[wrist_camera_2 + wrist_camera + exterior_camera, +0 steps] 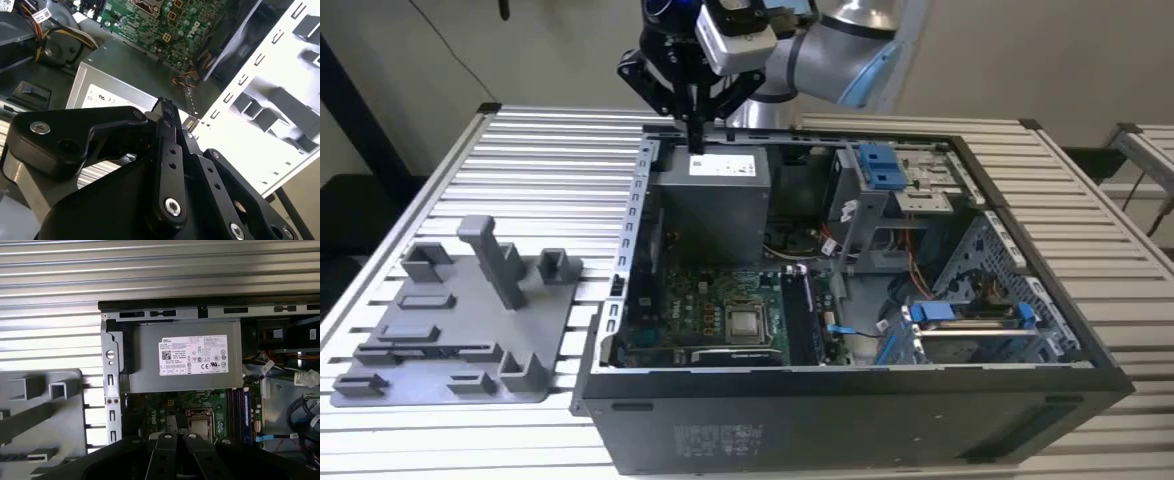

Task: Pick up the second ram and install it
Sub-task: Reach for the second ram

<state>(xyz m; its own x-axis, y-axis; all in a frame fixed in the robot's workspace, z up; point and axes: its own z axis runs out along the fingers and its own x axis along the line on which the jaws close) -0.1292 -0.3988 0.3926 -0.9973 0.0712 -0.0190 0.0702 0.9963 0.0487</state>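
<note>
What I take for the second ram (241, 410) is a dark stick standing in the grey parts fixture, at 9 o'clock from the processor socket (747, 322) in the exterior view. It sits among neighbouring grey holders.

The hand (698, 148) is well apart from it. It hangs above the far edge of the grey power supply (710, 200), at 12 o'clock from the socket. In the second wrist view the hand (167, 107) has its fingers pressed together with nothing between them.

At 9 o'clock from the computer case (854, 420), the grey parts fixture (454, 330) lies on the ribbed counter (547, 160), and I see the stick in its long holder.

Risks, as I judge them:
- If one end of the stick rides high as it goes in, any push on it could bend the board or strain the slot.
- A low pass of the hand toward the slots could clip the power supply's top or the case rim just beneath it.
- Loose cables (834, 325) lie just beside the slots, at their 3 o'clock, and could snag a finger.
</note>
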